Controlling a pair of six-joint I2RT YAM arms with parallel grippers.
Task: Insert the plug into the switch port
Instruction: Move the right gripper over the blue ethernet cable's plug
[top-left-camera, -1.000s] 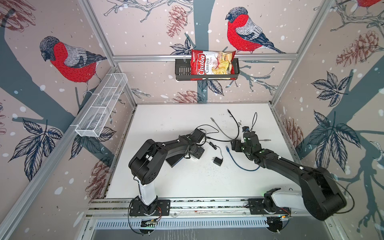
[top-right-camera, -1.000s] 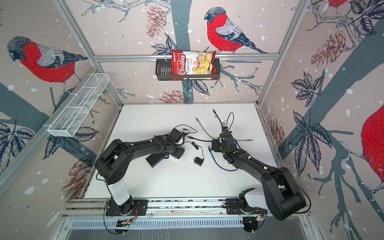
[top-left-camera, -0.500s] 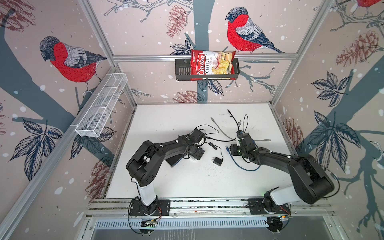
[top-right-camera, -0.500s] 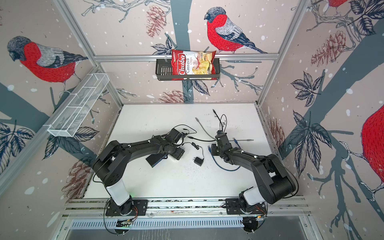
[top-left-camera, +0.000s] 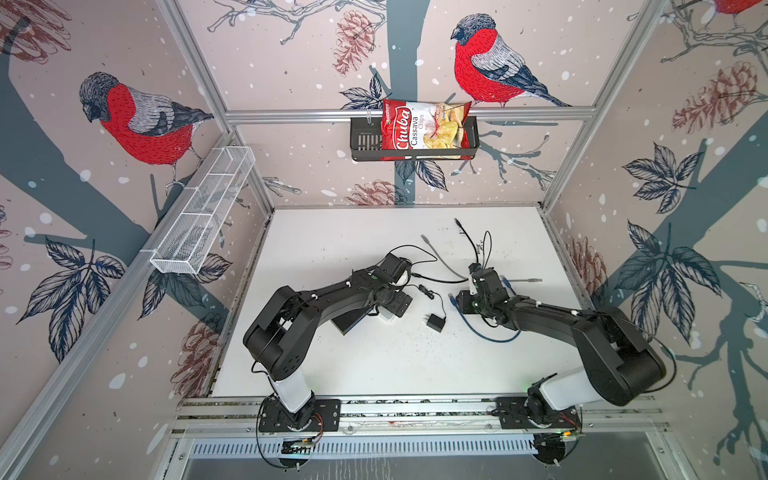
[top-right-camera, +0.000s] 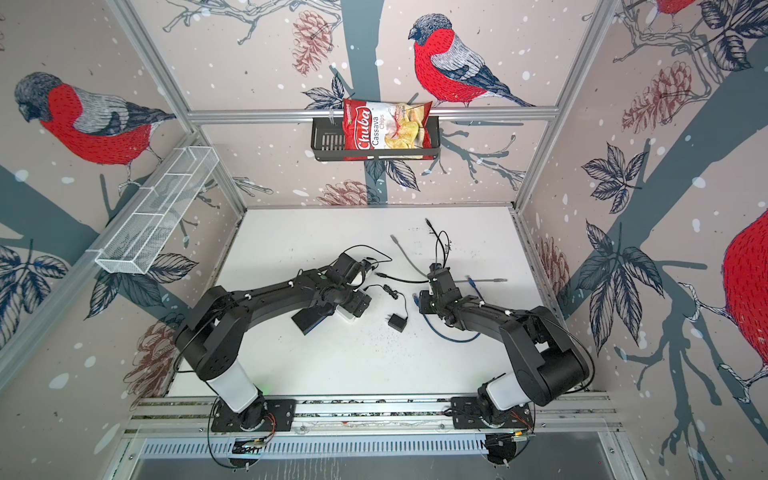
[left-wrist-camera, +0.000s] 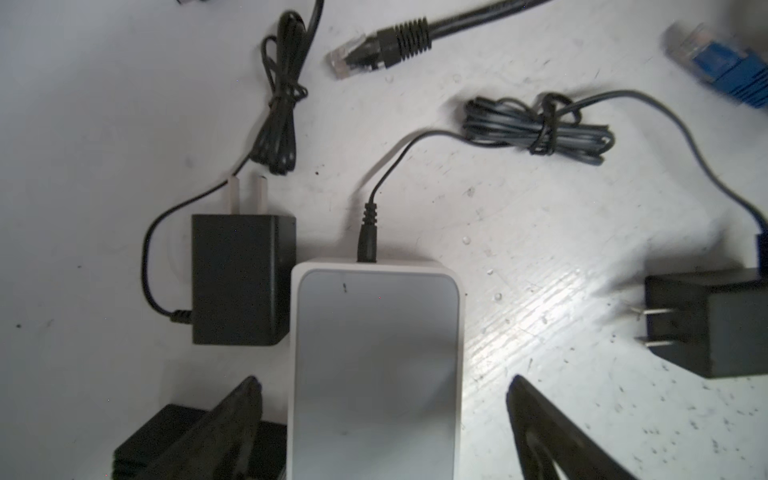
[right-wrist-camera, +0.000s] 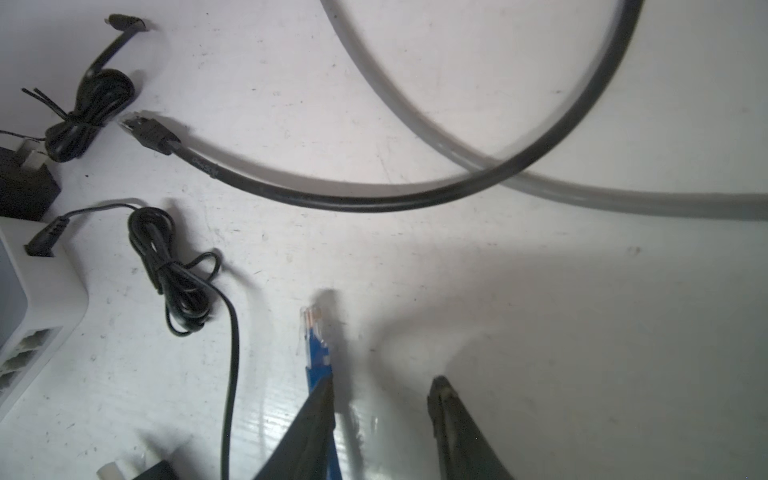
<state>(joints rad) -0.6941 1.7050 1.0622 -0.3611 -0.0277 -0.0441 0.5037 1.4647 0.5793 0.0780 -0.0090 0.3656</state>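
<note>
Bright diffuse light, soft shadows, glare on tabletop (left-wrist-camera: 552, 299), blurry wrist-view edges

On your white table (top-left-camera: 374, 365) lies a white switch (left-wrist-camera: 374, 353), a black adapter (left-wrist-camera: 241, 278) just beside it and a second adapter (left-wrist-camera: 706, 324) well apart. You also have a black cable (right-wrist-camera: 332, 201) crossing a grey cable (right-wrist-camera: 623, 199), with a blue cable (right-wrist-camera: 315, 351) nearby.

**What the views leave unsettled**

In both top views the left arm (top-left-camera: 316, 299) covers most of the white switch (top-left-camera: 388, 318), leaving only a corner, and its ports are too small to make out there. The left wrist view crops the switch's body and a black power adapter (left-wrist-camera: 710, 322), and it blurs the blue plug (left-wrist-camera: 715, 62) at the frame edge. In the right wrist view the plug's rear end slips behind a finger (right-wrist-camera: 316, 424) of the right gripper (right-wrist-camera: 380, 380), so contact is unclear.
</note>
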